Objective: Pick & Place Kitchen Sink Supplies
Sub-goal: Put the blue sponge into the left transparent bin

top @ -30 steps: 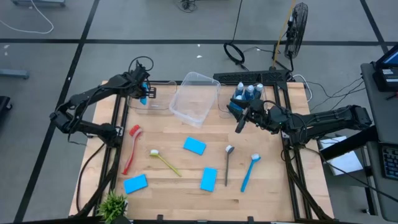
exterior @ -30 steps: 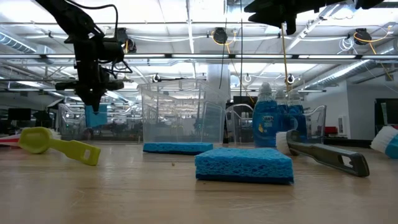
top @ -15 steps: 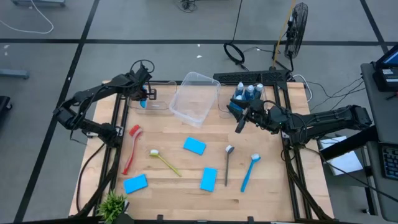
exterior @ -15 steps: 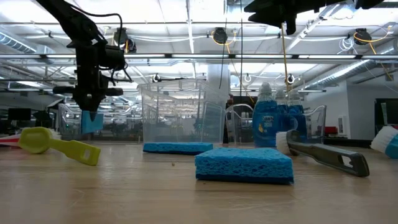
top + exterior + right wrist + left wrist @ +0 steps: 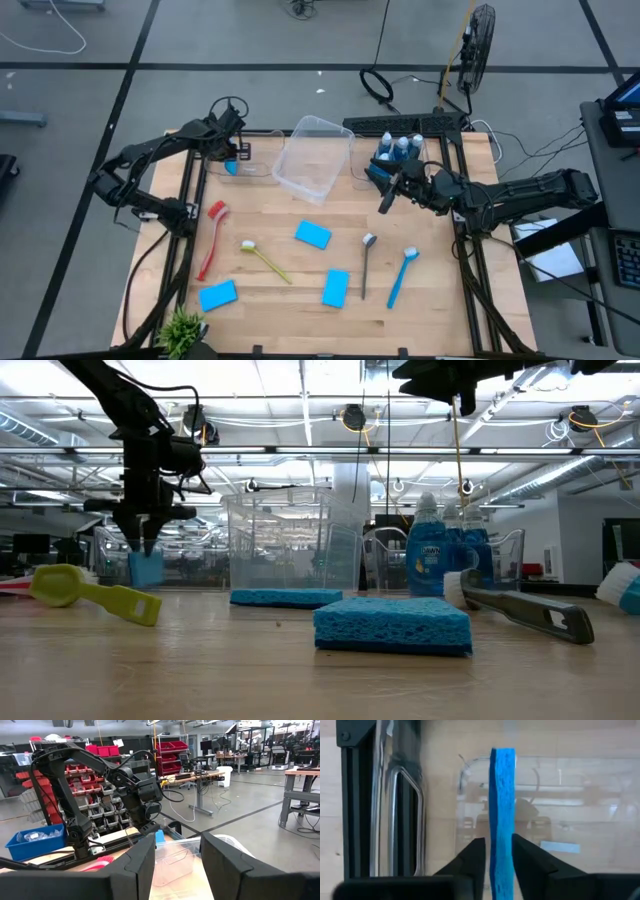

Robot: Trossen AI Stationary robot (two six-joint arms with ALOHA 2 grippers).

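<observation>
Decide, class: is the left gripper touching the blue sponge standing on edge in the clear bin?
Apart. The left wrist view shows a sliver of gap on each side between the left gripper fingers and the sponge, which stands on edge in the clear bin.

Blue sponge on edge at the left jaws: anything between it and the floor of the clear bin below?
Nothing visible. In the left wrist view the flat bright-blue rectangular sponge stands on edge between the left gripper's slightly parted jaws, over the clear plastic bin, whose floor below looks bare apart from a pale label.
</observation>
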